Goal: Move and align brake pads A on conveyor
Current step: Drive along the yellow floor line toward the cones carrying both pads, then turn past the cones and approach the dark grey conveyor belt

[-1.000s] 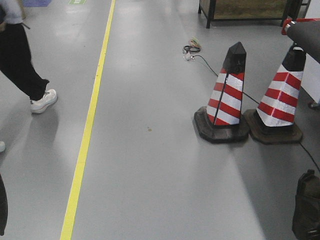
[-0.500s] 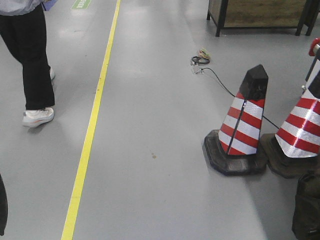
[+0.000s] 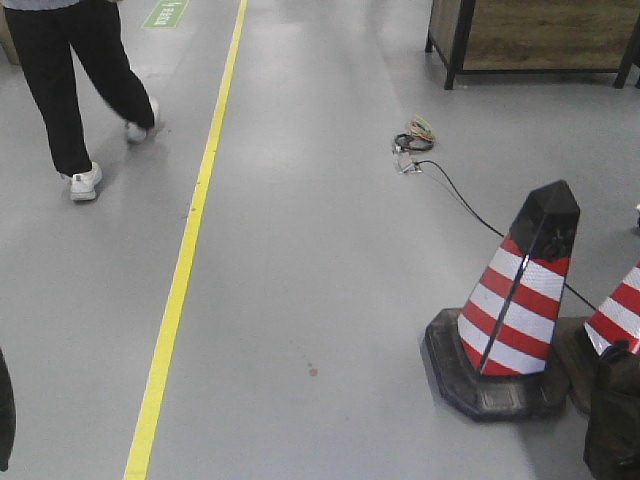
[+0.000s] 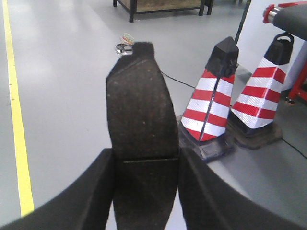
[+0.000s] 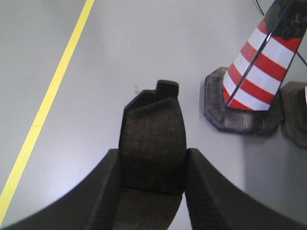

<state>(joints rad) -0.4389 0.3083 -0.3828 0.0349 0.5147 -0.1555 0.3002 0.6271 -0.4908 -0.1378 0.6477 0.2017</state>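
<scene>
- Left gripper (image 4: 146, 189): its two black fingers (image 4: 91, 191) are closed against the sides of a brake pad (image 4: 141, 129), pinching it. The pad stands lengthwise between them, its speckled dark friction face toward the wrist camera, a thin groove across its middle at finger level, its notched end pointing away.
- Right gripper (image 5: 152, 184): its black fingers (image 5: 98, 191) likewise pinch a second brake pad (image 5: 152, 143), friction face to the camera, the stepped tab of its backing plate at the far end.
- Both pads are held in the air above the grey floor (image 3: 320, 260); neither lies on any surface. No desk appears in any view, so places are given by picture edges.
- Conveyor (image 4: 288, 14): only a dark belt end on a red-capped roller shows, at the top right corner of the left wrist view, beyond the cones.
- Left wrist view: two red-and-white striped traffic cones (image 4: 216, 100) stand side by side right of the pad.
- Front view, compared with the earlier frames: the nearer cone (image 3: 520, 300) now sits lower and further right, the second cone is nearly cut off at the right edge, and the cable coil (image 3: 413, 140) lies lower in frame.
- The yellow floor line (image 3: 185, 260) runs up the left; the walking person (image 3: 80, 80) is now further up it, at the top left corner.
</scene>
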